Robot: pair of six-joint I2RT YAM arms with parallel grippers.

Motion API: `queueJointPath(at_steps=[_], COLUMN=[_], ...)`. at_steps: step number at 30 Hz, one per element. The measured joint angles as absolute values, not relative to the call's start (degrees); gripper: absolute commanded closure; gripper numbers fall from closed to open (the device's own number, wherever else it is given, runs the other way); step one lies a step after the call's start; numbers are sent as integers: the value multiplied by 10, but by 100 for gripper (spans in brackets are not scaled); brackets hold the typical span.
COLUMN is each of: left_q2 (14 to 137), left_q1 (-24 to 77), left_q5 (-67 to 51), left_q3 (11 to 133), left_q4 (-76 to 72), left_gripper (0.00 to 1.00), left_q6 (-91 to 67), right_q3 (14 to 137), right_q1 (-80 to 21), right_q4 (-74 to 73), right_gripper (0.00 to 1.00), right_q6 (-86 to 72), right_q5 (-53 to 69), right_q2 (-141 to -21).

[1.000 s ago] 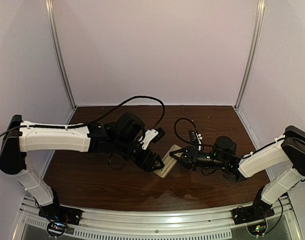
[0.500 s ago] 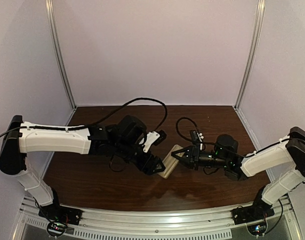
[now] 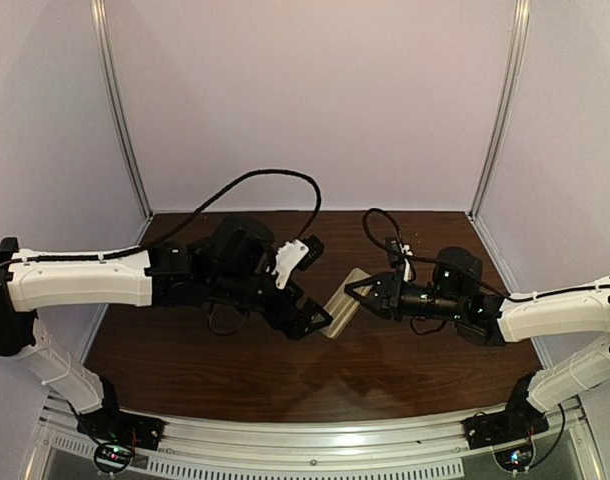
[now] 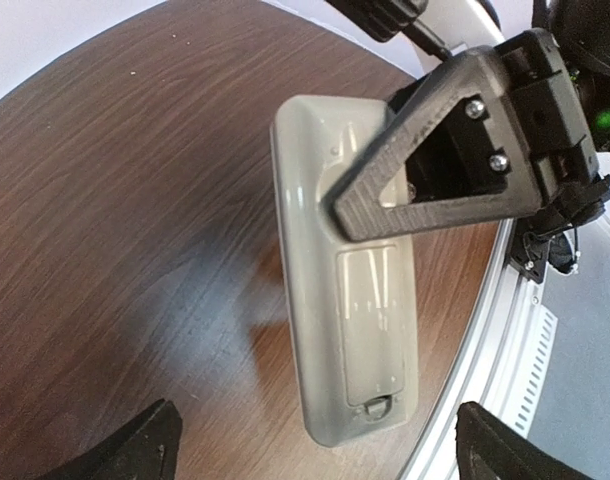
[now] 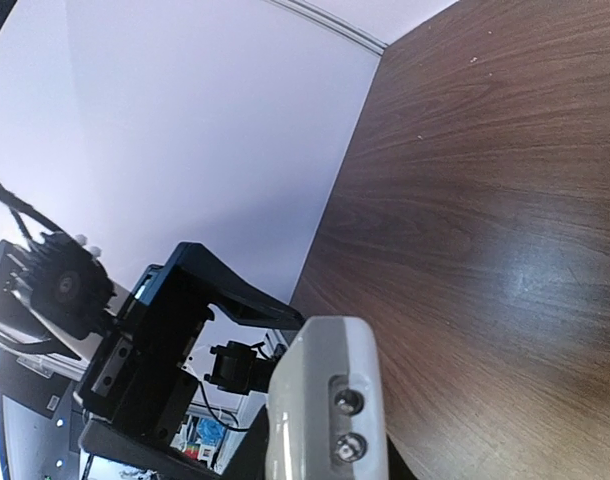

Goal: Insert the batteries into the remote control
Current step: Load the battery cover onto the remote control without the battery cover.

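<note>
1. HELD OVER THE TABLE: My right gripper [image 3: 355, 298] is clamped on the remote control [image 4: 353, 300], with one finger across the upper part of its back. The handset is carried clear of the table [image 4: 115, 200], near its middle, and casts a shadow on the wood below.
2. My left gripper [image 3: 310, 318] hangs just beside the remote's near end, jaws spread wide and nothing between them. In the left wrist view both fingertips [image 4: 135, 450] sit at the bottom corners, apart from the handset.
3. The step in hand, as I judge it, is work on the battery bay: the remote is turned back-up toward my left wrist camera.
4. The remote is slim and pale beige-grey with rounded corners. A flat cover [image 4: 370, 310] sits flush over the lower half, with a small latch [image 4: 378, 407] at the end nearest my left jaws. No open bay shows.
5. The batteries appear in no view; whether they are inside I cannot tell.
6. The next move, in my judgement, calls for a steady right grip while the left closes in on the latch end. That is a small target, and a push there could twist the handset.
</note>
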State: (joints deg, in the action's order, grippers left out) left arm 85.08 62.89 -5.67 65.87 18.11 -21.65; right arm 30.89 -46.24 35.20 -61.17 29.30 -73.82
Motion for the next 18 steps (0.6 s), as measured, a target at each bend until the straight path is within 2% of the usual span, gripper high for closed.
queueJointPath(at_steps=[13, 18], left_q2=[940, 981], left_q1=[661, 665], left_q5=[1, 24], left_q3=[703, 741], left_q4=[180, 195], left_gripper=[4, 10], left_q6=[-214, -221], right_q3=[317, 323], right_q1=[-466, -469], right_q4=[278, 271], right_gripper=[99, 98], right_q6=[-597, -597], right_q5=[263, 255], right_q2=[-738, -738])
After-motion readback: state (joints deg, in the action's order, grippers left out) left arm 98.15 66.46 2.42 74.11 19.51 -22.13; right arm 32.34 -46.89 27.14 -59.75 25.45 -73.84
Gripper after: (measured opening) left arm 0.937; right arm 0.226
